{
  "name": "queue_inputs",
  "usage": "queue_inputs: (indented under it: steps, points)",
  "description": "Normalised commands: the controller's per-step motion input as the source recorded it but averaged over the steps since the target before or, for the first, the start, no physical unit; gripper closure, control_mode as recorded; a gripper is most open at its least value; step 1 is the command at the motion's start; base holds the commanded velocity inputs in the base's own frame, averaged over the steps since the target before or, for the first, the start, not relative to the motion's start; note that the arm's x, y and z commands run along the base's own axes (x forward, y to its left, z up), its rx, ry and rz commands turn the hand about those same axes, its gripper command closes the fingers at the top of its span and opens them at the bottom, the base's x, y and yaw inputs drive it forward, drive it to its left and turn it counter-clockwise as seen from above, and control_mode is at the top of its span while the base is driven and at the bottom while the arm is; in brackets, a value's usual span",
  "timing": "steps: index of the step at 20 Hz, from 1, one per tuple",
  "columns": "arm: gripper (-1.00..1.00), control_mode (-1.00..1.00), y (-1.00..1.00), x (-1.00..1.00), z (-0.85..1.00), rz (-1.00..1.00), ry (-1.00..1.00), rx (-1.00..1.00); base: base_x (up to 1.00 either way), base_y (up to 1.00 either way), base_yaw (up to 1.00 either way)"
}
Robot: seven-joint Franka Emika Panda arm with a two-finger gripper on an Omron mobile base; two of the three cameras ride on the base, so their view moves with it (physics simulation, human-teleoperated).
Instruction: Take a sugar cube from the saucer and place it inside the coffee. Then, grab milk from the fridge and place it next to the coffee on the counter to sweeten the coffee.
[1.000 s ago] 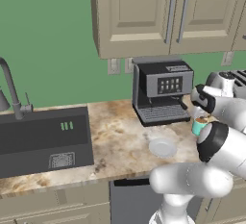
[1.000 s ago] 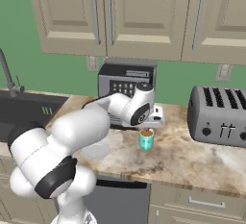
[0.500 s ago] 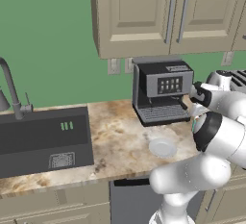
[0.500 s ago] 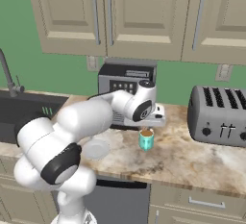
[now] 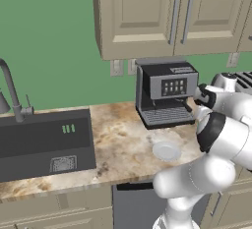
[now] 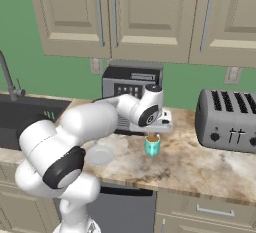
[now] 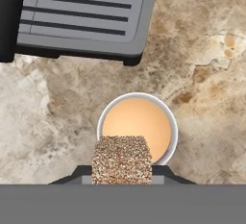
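In the left base view, the arm is seen to have edged slightly left toward the coffee machine over the last second, so that the coffee is now hidden behind its white links; the saucer [image 5: 166, 151] lies bare near the front edge of the desk, in front of the coffee machine [image 5: 165, 93]. In the right base view, the end effector [image 6: 153, 133] is seen to have stayed directly above the coffee, just in front of the machine. In the hand view, the sugar cube [image 7: 122, 159] is held clamped between the finger tips, overlapping the near rim of the mug, with the brown liquid just beyond it. The carry is judged nearly complete; release over the liquid remains, then the milk.
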Motion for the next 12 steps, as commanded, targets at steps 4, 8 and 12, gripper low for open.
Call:
queue_inputs:
  steps: [4, 8, 12]
  points:
    - [1.00, -1.00, -0.07, 0.00, -0.24, 0.00, 0.00, 0.00, 0.00, 0.00, 0.00]
    - [1.00, -1.00, 0.00, 0.00, -0.09, 0.00, 0.00, 0.00, 0.00, 0.00, 0.00]
    - [1.00, -1.00, 0.00, 0.00, 0.00, 0.00, 0.00, 0.00, 0.00, 0.00, 0.00]
